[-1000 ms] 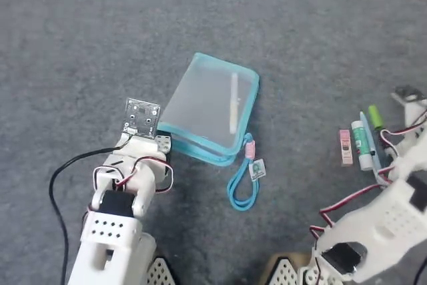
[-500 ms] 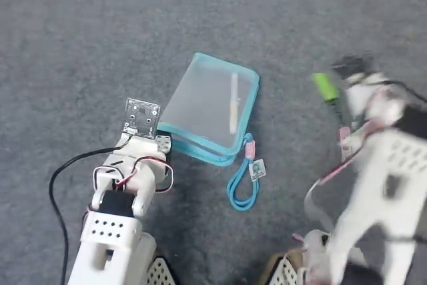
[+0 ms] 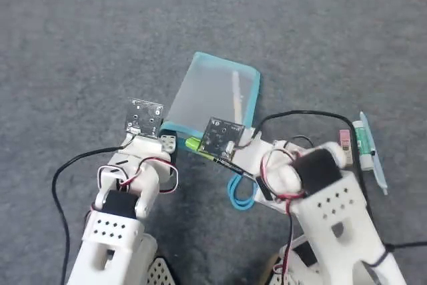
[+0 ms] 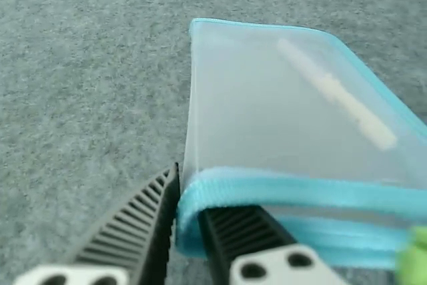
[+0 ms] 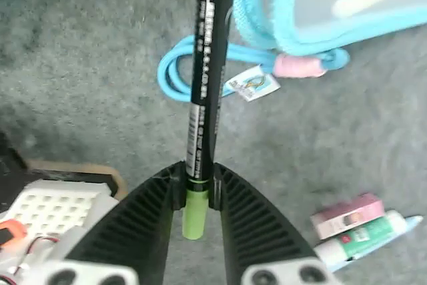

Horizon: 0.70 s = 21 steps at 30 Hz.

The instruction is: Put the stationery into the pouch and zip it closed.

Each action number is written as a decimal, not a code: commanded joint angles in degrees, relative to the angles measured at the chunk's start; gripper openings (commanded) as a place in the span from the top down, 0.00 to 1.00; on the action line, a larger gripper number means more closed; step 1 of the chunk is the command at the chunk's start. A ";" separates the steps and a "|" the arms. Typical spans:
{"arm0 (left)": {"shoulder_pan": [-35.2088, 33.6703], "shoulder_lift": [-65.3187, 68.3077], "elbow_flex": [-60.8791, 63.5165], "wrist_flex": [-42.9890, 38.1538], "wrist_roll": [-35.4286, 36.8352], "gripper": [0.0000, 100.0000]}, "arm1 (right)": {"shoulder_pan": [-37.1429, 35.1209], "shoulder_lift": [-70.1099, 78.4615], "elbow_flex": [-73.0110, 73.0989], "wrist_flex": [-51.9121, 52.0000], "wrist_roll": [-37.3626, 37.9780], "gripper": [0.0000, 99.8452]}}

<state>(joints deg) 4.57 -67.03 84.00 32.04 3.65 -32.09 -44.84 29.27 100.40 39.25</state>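
Left gripper (image 4: 189,195) is clamped on the pouch (image 3: 210,95), jaws pinched on the blue rim at the near corner, and the clear body of the pouch runs away ahead of the fingertips across the carpet (image 3: 80,51). There's a pale stick (image 4: 337,91) lying inside it, well beyond the tips. Over to the right gripper (image 5: 197,171): it is closed tight on a black pen (image 5: 203,65). One green end pokes out behind the jaws and the long barrel points straight ahead to the pouch's rim. The pen's far green end sits right at that rim, just beside the left gripper; whether it is past the edge or only against it, I can't tell. Under the barrel, ahead of the right gripper, lies the blue strap (image 5: 175,71) in a loop, with a small tag (image 5: 252,85) and the pink zip pull (image 5: 298,66) just off to one side of the pen. Off to that side of the right gripper and nearer the wrist wait a pink eraser (image 5: 347,210) and a glue stick (image 5: 360,239) side by side on the carpet, with a blue pen (image 3: 375,158) just past them.
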 commanded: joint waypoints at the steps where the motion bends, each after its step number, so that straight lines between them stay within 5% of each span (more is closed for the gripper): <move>1: 2.11 0.44 -2.95 -2.11 1.05 0.99 | -1.01 5.05 -0.18 0.13 -4.40 0.99; 16: 2.81 0.44 -2.77 -2.29 1.49 0.99 | 7.60 25.80 -10.64 -3.91 -20.57 0.99; 21: 7.74 0.35 -2.07 -2.37 1.49 0.99 | 9.71 32.92 -18.64 -3.30 -25.23 0.99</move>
<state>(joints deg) 8.79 -67.03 84.00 32.04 4.00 -24.35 -15.38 18.37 97.14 17.71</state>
